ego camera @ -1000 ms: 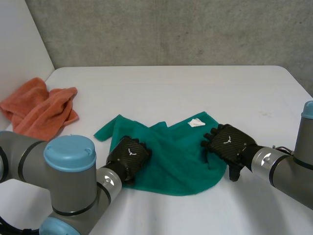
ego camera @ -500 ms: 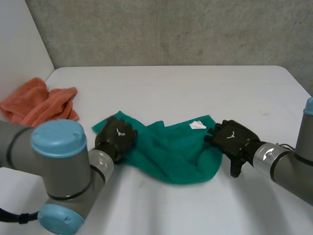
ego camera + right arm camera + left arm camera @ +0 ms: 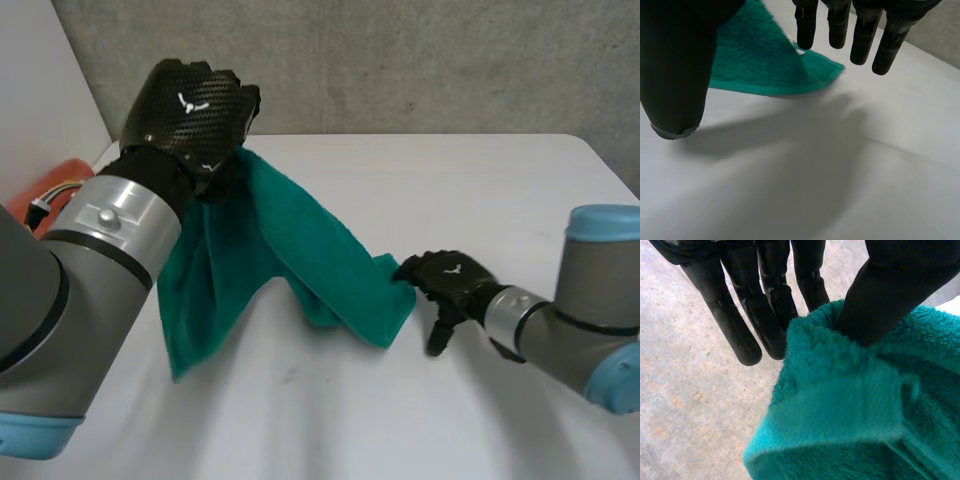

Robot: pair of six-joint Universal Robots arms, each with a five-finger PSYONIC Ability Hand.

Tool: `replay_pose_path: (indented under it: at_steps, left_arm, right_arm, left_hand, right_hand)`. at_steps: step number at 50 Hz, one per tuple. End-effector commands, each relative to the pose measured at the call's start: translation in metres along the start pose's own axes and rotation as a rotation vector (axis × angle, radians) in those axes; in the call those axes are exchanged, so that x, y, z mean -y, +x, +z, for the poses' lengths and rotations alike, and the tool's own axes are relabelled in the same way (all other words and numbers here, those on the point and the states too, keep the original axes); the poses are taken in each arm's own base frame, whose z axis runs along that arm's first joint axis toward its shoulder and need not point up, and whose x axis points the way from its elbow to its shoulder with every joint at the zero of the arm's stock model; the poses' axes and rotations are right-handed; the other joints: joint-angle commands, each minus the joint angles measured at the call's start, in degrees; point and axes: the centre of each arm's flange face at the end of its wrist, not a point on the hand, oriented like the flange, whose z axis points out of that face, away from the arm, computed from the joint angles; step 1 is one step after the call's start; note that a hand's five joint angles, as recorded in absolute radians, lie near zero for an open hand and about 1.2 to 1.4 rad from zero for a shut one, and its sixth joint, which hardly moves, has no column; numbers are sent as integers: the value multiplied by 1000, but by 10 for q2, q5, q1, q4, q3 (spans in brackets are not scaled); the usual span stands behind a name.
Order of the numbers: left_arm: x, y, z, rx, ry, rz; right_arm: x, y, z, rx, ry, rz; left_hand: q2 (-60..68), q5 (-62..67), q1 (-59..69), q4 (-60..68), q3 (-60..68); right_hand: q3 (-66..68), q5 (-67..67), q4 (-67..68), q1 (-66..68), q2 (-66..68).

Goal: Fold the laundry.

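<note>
Up from the white table (image 3: pixel 450 180) goes the left hand (image 3: pixel 190 115), thumb and fingers pinching an edge of the fluffy green terry towel (image 3: pixel 290 240), which now hangs slanting down to the table beside the right hand (image 3: pixel 448 282), fingers straight and released. Spreading for the fold seems underway.

Left hand (image 3: pixel 195 110) is held high at ten o'clock, back of the hand toward us, thumb (image 3: pixel 890 295) and fingers (image 3: pixel 767 325) pinching the green towel (image 3: pixel 300 250), with the left arm (image 3: pixel 90 260) climbing steeply beneath it. Right hand (image 3: pixel 450 280) sits low at four o'clock, palm down, fingers straight and relaxed, thumb spread wide, right arm (image 3: pixel 590 330) reaching in from the four o'clock side.
</note>
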Motion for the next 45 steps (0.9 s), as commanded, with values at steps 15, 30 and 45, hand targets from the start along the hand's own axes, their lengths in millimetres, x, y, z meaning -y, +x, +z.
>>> replay_pose_path:
  at_steps: [15,30,45]
  left_arm:
    - [12,-1,1,-6,7,-43]
    - [1,-25,1,29,-82,-47]
    - [-71,-26,-3,-78,-453,-31]
  right_arm:
    - [8,-75,11,171,57,327]
    - [102,16,-33,-149,240,-50]
    - [139,20,-112,-200,-10,-367]
  left_hand:
    - [115,142,168,114,118]
    - [115,142,168,114,118]
    - [115,142,168,114,118]
  right_hand:
    - [-23,-39,-34,-16,-26]
    - [677,661,666,684,674]
    - [677,661,666,684,674]
